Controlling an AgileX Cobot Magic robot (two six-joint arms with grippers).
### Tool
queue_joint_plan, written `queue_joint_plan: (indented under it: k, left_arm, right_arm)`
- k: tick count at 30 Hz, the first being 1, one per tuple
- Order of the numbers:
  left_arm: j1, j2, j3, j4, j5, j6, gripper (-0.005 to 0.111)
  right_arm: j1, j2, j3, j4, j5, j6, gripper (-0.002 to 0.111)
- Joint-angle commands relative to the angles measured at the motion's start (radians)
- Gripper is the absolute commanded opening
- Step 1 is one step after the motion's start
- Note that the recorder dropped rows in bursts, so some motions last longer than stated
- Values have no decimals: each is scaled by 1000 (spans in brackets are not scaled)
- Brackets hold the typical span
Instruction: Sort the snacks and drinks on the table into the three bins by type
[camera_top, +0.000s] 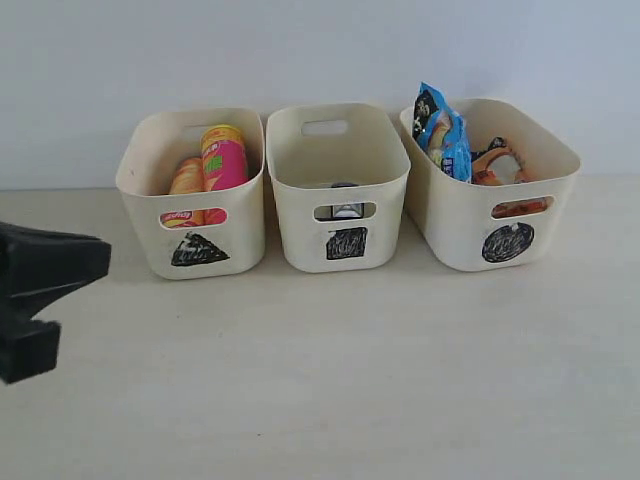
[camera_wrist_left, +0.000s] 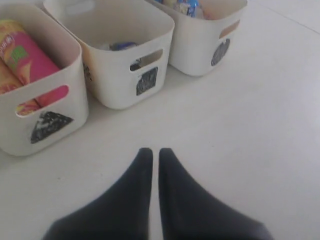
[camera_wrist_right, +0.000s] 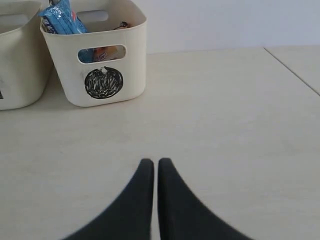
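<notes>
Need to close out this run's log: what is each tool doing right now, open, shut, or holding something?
Left tool: shut, holding nothing.
Right tool: shut, holding nothing.

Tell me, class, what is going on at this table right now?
Nothing is being handled. The left gripper and the right gripper are both shut and empty, over the table in front of the bins. The sorting looks done. The pink tube and yellow tube sit in the triangle bin. The blue packet and orange packet are in the circle bin. A carton shows low in the square bin; a second cannot be made out.
</notes>
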Motion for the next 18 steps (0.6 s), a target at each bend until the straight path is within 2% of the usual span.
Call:
queue_joint_plan:
  k: [1,9,18]
  left_arm:
    - [38,-141,145,40,-170,4,4]
    - [195,-351,360,40,-272,4,4]
    - [411,-638,507,37,-262,-14,4]
  right_arm:
    - [-3,-5,5,-1,-4,-2,0]
    - [-3,-5,5,-1,-4,-2,0]
    - [-3,-5,5,-1,-4,-2,0]
